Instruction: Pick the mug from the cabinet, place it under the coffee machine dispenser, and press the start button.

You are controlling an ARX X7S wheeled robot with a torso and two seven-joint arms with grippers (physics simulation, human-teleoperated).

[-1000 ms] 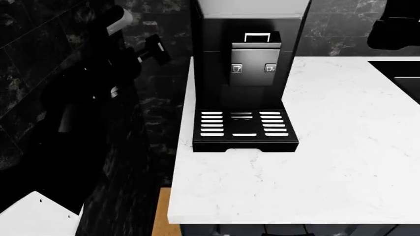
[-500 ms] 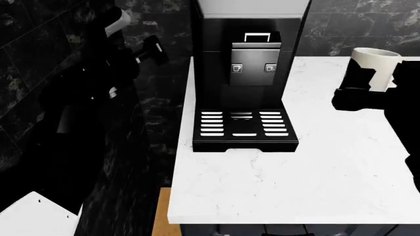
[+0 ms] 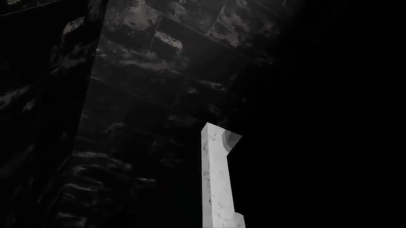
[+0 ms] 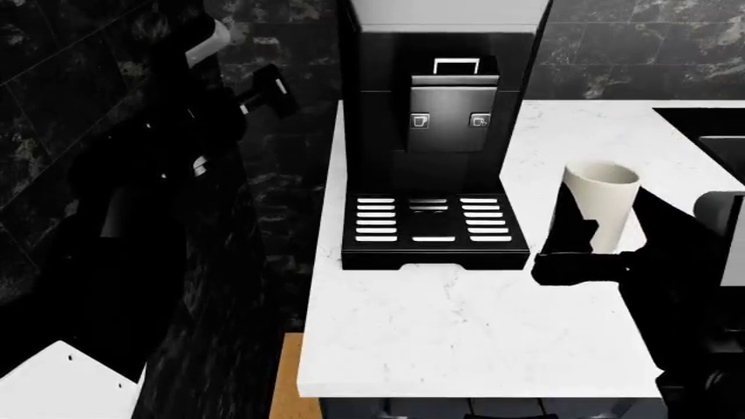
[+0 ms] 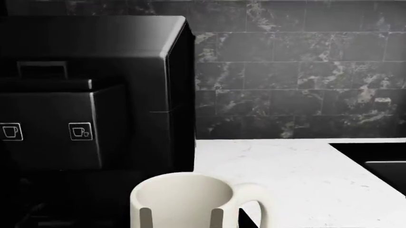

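The cream-white mug (image 4: 602, 202) stands upright in my right gripper (image 4: 578, 251), just right of the machine's slotted drip tray (image 4: 431, 223). In the right wrist view the mug (image 5: 190, 197) fills the near edge, with two grey fingertips (image 5: 146, 218) lying against its wall and its handle (image 5: 259, 204) off to one side. The dark grey coffee machine dispenser (image 4: 452, 112) juts from the tall black machine (image 5: 95, 71), with two cup-icon buttons (image 5: 81, 131) on its face. My left gripper (image 4: 271, 91) hangs in the dark beside the machine's left; its jaws do not show clearly.
A white marble counter (image 4: 466, 332) carries the machine. A dark sink recess (image 4: 713, 131) lies at the back right. Black marble tiles (image 5: 298, 71) form the wall behind. The counter's left edge (image 3: 217, 180) shows as a pale strip in the left wrist view.
My right gripper came down from the upper right with the mug, moving lower and nearer the drip tray. The left arm has not moved.
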